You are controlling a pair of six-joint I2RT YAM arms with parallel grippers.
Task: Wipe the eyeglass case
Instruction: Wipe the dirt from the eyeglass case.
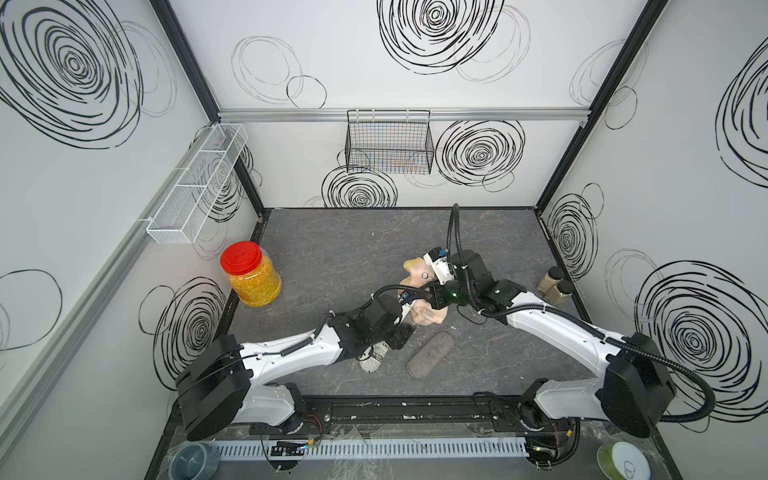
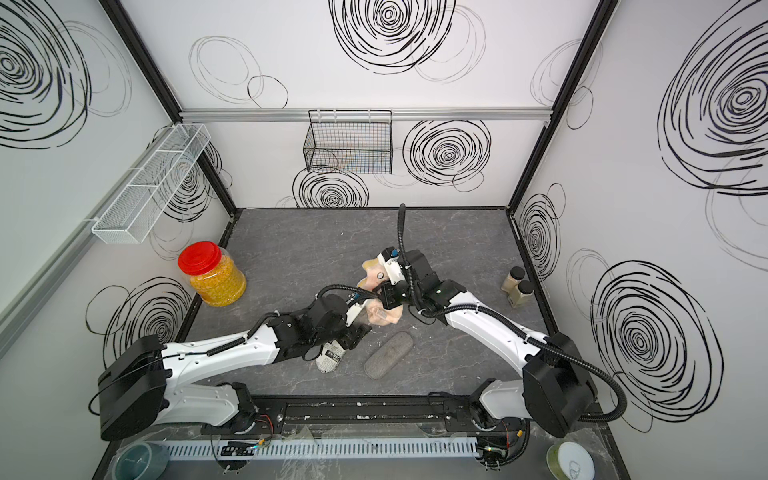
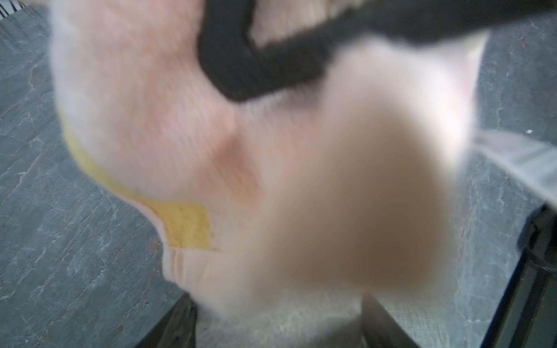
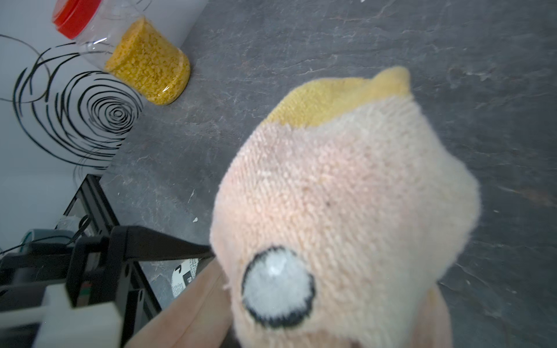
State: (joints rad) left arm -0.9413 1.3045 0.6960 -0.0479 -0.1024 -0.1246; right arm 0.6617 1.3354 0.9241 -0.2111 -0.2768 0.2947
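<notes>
A grey felt oblong lies flat on the dark table, in front of both grippers and untouched. A pink cloth with a yellow edge (image 1: 432, 313) (image 4: 346, 195) hangs bunched above the table behind it. My right gripper (image 1: 427, 282) is shut on the cloth's upper part, its jaws hidden by fabric in the right wrist view. My left gripper (image 1: 415, 318) holds the eyeglass case. The cloth (image 3: 180, 135) fills the left wrist view, blurred.
The newsprint-patterned eyeglass case is held in my left gripper, just left of the grey oblong. A red-lidded jar of yellow grains (image 1: 251, 274) stands at the left wall and two brown bottles (image 1: 555, 284) at the right wall. A wire basket (image 1: 388, 141) hangs on the back wall.
</notes>
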